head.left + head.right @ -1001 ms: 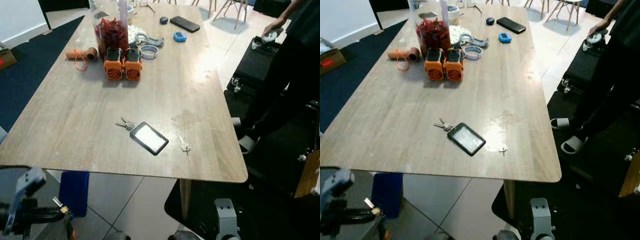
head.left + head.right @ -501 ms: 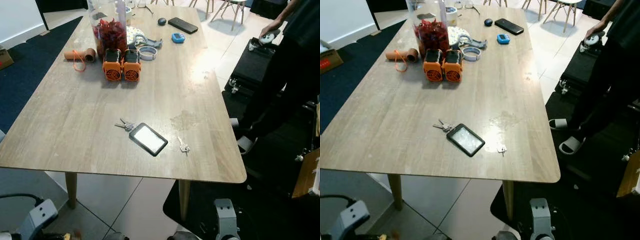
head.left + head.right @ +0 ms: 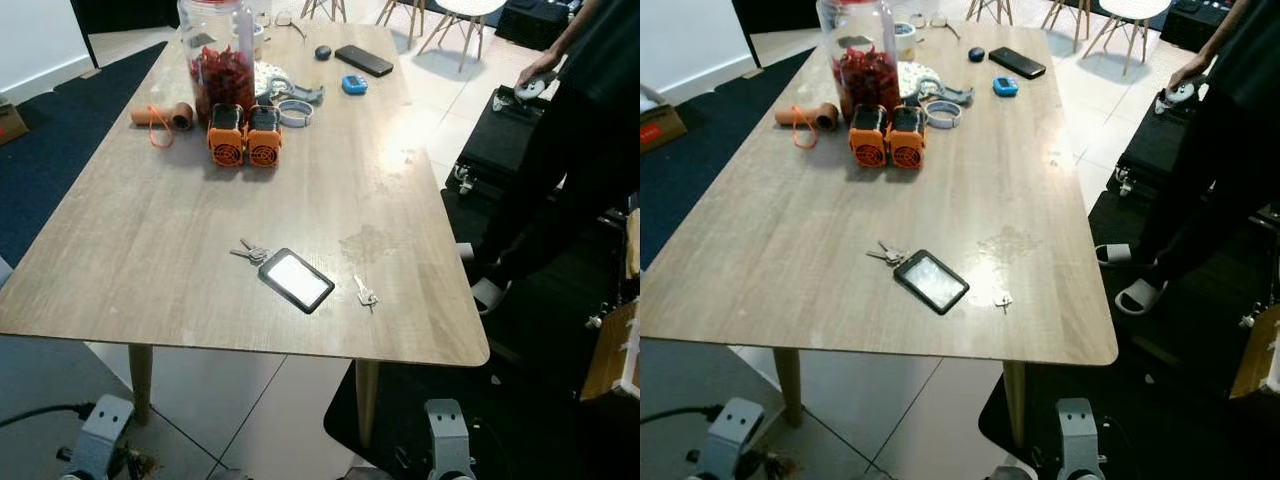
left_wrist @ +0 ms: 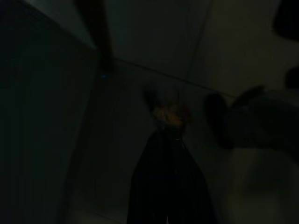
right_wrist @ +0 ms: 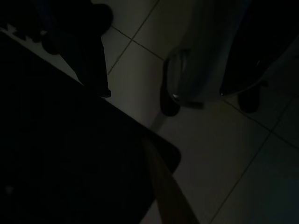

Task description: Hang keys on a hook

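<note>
Keys, a small silver bunch (image 3: 250, 251), lie on my pale wooden tabletop (image 3: 150, 230) just beside a black card holder with a white face (image 3: 296, 279); a single silver key (image 3: 365, 293) rests on its other side. Both my arms hang low. I cannot tell whether my left pincer (image 4: 170, 205) or my right is open. A person in black (image 3: 585, 120) stands at right.
</note>
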Available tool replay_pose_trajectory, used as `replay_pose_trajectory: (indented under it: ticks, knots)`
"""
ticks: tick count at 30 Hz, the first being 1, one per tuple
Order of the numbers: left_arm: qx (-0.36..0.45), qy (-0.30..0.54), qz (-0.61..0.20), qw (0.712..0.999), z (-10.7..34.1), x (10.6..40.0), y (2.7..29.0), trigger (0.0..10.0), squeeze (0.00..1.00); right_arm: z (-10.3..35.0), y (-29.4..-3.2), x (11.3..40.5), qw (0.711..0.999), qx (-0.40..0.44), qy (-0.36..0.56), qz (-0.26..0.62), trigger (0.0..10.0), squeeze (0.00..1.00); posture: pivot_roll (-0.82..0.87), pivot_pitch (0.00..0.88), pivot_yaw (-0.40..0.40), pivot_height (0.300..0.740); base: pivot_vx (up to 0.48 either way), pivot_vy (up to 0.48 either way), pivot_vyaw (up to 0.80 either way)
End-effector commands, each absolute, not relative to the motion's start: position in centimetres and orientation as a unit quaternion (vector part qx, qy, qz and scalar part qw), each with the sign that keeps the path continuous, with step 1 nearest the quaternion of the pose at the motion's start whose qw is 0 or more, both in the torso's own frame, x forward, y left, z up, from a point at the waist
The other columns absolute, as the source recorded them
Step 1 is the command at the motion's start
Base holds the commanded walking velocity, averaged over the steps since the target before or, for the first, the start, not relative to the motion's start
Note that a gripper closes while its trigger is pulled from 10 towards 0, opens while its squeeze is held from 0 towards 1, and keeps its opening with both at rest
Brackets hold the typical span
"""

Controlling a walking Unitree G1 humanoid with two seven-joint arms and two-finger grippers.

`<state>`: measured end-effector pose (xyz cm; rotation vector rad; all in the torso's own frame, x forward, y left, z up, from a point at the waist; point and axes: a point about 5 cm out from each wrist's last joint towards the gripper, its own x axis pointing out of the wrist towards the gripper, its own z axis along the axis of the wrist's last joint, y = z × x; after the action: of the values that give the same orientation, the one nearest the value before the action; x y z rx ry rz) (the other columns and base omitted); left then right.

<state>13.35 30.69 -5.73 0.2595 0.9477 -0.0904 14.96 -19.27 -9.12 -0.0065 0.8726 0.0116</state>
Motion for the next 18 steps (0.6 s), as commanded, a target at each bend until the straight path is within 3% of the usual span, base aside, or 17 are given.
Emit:
replay_pose_trajectory:
  ticks: [1, 6, 13, 18]
  knots:
    - [0.125, 0.459, -0.059, 0.878, -6.5, 13.0, 29.4, 10.0, 0.00, -9.5, -19.3, 14.2, 0.899, 0.000, 0.438, 0.001, 10.0, 0.00, 0.05, 0.080, -0.044, 0.740, 0.000, 0.000, 0.00]
    - [0.030, 0.416, -0.020, 0.909, -7.0, 14.9, 26.7, 10.0, 0.00, -9.7, -19.1, 13.7, 0.896, 0.025, 0.442, -0.021, 10.0, 0.00, 0.07, 0.071, -0.033, 0.740, 0.000, 0.000, 0.00]
    - [0.009, 0.411, 0.006, 0.911, -7.2, 16.5, 25.0, 10.0, 0.00, -9.7, -19.2, 13.8, 0.891, 0.106, 0.433, -0.091, 10.0, 0.00, 0.05, 0.054, -0.015, 0.740, 0.000, 0.000, 0.00]
    - [0.004, 0.404, 0.010, 0.915, -7.2, 17.0, 24.5, 10.0, 0.00, -9.5, -19.7, 14.1, 0.893, 0.120, 0.420, -0.111, 10.0, 0.00, 0.05, 0.045, -0.011, 0.740, 0.000, 0.000, 0.00]
